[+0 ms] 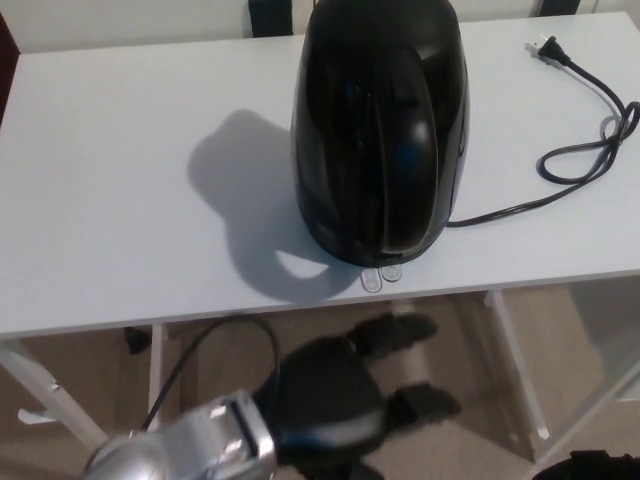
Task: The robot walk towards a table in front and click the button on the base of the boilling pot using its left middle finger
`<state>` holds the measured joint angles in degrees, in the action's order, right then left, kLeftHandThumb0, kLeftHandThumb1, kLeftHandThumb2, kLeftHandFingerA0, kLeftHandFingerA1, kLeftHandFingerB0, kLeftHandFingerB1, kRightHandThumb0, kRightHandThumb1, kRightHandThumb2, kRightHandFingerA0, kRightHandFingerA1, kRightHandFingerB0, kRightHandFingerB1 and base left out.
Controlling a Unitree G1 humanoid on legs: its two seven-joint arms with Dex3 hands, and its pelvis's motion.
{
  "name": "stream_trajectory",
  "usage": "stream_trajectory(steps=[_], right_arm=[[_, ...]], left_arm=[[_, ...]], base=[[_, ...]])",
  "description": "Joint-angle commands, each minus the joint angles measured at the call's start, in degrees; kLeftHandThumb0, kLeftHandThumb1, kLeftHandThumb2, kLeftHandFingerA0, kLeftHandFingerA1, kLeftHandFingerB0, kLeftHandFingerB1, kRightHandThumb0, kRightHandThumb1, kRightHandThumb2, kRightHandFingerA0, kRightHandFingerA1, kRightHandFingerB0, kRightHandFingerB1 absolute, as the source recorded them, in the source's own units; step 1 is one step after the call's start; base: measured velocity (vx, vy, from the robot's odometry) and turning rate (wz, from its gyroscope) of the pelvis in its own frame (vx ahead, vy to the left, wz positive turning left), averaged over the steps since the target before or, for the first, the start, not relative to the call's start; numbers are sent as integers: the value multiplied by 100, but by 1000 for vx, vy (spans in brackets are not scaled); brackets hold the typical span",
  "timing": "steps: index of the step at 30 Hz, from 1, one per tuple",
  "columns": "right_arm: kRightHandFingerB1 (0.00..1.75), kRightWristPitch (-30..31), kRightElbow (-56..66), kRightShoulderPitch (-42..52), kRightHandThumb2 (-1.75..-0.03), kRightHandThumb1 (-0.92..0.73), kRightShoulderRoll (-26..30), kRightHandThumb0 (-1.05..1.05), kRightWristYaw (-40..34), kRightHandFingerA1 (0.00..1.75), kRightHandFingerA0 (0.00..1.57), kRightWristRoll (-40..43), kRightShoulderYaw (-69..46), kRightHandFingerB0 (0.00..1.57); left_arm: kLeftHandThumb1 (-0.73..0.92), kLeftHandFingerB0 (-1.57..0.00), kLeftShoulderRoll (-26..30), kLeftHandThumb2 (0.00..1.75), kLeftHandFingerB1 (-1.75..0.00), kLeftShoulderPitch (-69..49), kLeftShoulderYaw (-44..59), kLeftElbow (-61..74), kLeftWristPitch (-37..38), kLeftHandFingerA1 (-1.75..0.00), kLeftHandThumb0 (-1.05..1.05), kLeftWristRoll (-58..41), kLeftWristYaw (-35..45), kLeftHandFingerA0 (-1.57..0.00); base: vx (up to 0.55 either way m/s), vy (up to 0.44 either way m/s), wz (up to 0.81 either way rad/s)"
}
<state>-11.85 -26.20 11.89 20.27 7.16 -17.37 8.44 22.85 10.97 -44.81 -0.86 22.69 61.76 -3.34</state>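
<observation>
Walk-up looks done and it's on the reach now: left hand [345,400] hangs below the bench [120,200] edge, fingers [395,333] spread and holding nothing, with the kettle [380,130] and its clear button [372,281] just ahead, so next it lifts and pokes.

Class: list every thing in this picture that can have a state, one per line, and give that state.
Glossy black electric kettle: upright on the white table.
Clear switch tabs at kettle base: untouched.
Black power cord: unplugged, plug lying on the table.
Left hand: open, below the table's edge, holding nothing.
</observation>
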Motion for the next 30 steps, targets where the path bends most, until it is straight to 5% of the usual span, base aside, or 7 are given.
stream_trajectory(steps=[1, 8, 9, 13, 16, 18, 30], right_arm=[[46, -73, -13, 74, -56, -47, 42, -54, 131, 48, 81, 213, -89, 69], [45, 231, -145, 9, -55, -47, -12, -41, -108, 48, 83, -81, 46, 66], [45, 170, -217, 6, -55, -46, -17, -42, -114, 48, 83, -51, 32, 66], [46, -6, -291, 99, -55, -46, -28, -43, -177, 49, 84, -40, 23, 67], [45, -75, -436, 13, -55, -47, -29, -43, -140, 48, 81, 8, 0, 66], [45, -61, -433, -8, -55, -47, -19, -43, -129, 48, 83, 12, -9, 66], [45, -50, -445, -15, -55, -46, -58, -43, -195, 48, 83, 3, -14, 67]], left_arm=[[83, -25, 461, 66, -29, -596, -31, 246, 393, -31, -77, -35, -217, -30], [84, -16, 933, 66, -27, -1637, 505, -900, 278, -28, -77, -748, -233, -22], [67, -13, 883, 94, -40, -1665, 757, -1611, 401, -42, -76, -1131, -395, -18], [68, -10, 558, 97, -39, -1695, 1453, -3220, 769, -43, -78, -2139, -499, -21], [86, -17, 363, 67, -26, -1626, 2094, -3931, 772, -31, -77, -2827, -153, -33], [69, -11, 297, 99, -40, -1589, 2361, -4193, 839, -46, -79, -3072, -40, -27], [64, -13, 264, 90, -39, -1711, 3510, -4343, 453, -43, -73, -4005, 1220, -21]], base=[[0, 0, 0], [0, 0, 0], [0, 0, 0], [0, 0, 0], [0, 0, 0], [0, 0, 0], [0, 0, 0]])
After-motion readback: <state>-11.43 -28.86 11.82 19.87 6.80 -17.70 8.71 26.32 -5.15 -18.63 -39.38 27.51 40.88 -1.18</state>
